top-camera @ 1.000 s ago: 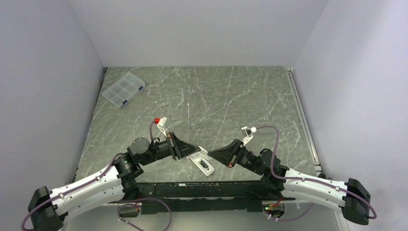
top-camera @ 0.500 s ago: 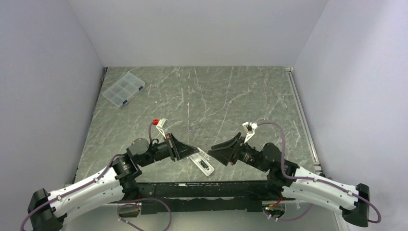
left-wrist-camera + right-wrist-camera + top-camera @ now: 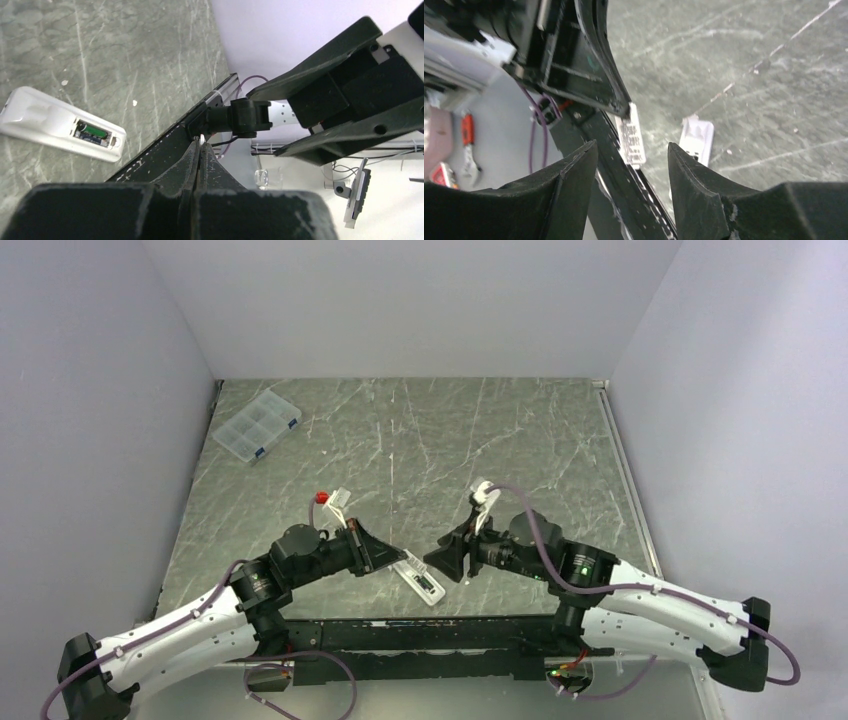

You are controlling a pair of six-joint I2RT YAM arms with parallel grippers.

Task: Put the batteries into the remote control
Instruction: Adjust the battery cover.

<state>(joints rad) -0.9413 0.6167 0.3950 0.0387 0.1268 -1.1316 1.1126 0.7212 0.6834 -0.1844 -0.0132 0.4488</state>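
The remote control (image 3: 421,580) lay back-up on the table (image 3: 450,440), near its front edge, between the two arms. The left gripper (image 3: 200,148) was pinched tight together; the right gripper (image 3: 631,146) was partly open. A greenish battery (image 3: 93,133), seemingly, sat in the recess.

The white remote control (image 3: 50,120) lies flat, back up, recess open, seemingly holding a greenish battery (image 3: 94,132).

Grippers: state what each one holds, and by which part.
The left gripper holds the remote's white battery cover by one end, and the right gripper is open and empty.
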